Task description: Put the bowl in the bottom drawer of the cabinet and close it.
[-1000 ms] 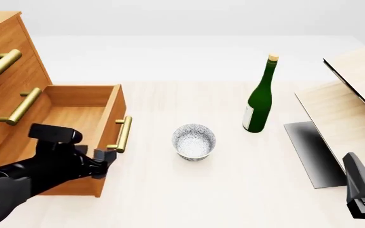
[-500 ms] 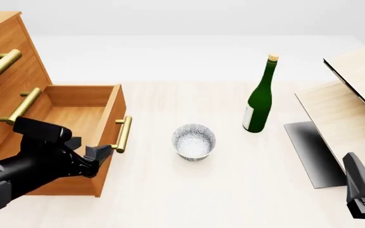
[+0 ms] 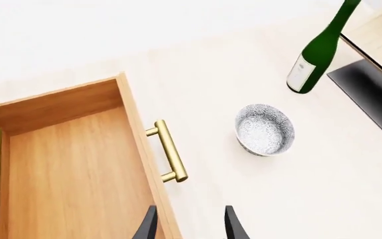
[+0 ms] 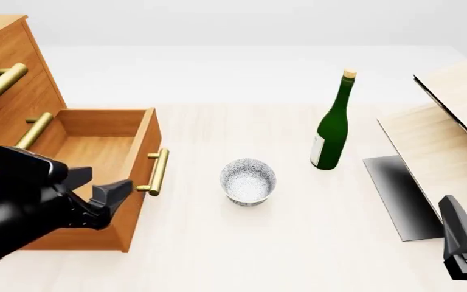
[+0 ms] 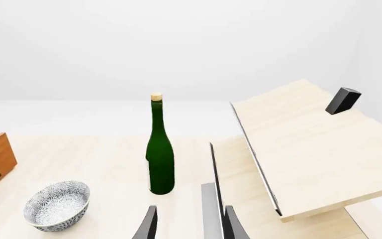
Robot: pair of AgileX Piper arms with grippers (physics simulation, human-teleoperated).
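1. Bowl (image 4: 248, 181) upright on the pale surface (image 4: 242, 255), near its middle, right of the drawer front and apart from it; nothing touching it.
2. Bottom drawer (image 4: 95, 152) of the cabinet (image 4: 6, 67) pulled out, inside bare wood, brass handle (image 4: 157, 171) facing right toward the bowl.
3. Left claw (image 4: 104, 198) above the near right corner of the open drawer, fingers (image 3: 230, 224) spread apart with nothing between them.
4. Right claw (image 5: 187, 224) low at the near right edge, apart from everything; fingers parted, nothing held.
5. Green bottle (image 4: 332, 125) upright, farther back and to the right of the bowl, well apart from it.
6. Pale slanted wooden structure (image 4: 444, 134) at the far right, dark base plate (image 4: 396, 194) beneath it.
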